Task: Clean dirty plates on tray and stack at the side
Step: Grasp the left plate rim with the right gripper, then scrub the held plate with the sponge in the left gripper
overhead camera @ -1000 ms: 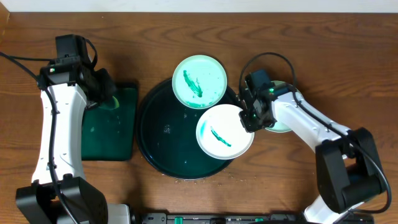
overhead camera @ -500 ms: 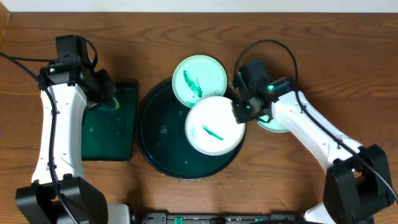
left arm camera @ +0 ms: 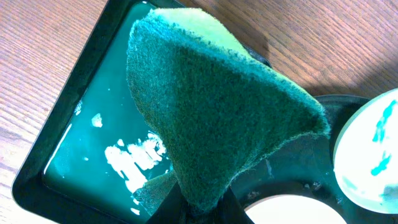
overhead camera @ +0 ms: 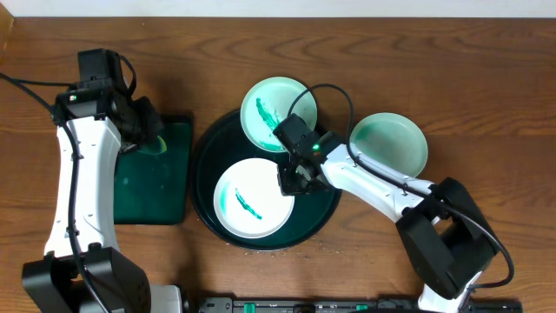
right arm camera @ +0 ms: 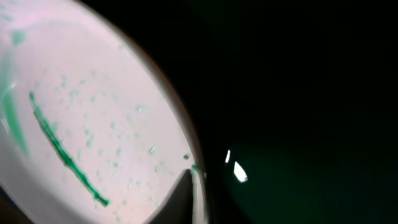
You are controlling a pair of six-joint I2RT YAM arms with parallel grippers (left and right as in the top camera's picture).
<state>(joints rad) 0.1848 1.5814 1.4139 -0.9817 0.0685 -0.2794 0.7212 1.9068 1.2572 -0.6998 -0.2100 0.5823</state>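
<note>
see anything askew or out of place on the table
Yes: the pale-teal round plate with a green smear lies across the far rim of the round black tray, partly off it, so probably not flat.

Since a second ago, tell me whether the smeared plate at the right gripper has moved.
Yes. The smeared plate has gone left across the round black tray, from overhanging its right rim to lying inside its near-left part.

The left arm (overhead camera: pixel 82 187), at nine o'clock, and the right arm (overhead camera: pixel 382 184), at four, wear white shells between black joints. A thin black cable (overhead camera: pixel 328 85) loops at each wrist beside a small green light (overhead camera: pixel 74 97). The left gripper (overhead camera: pixel 149 139) and right gripper (overhead camera: pixel 291 181) are black.
</note>
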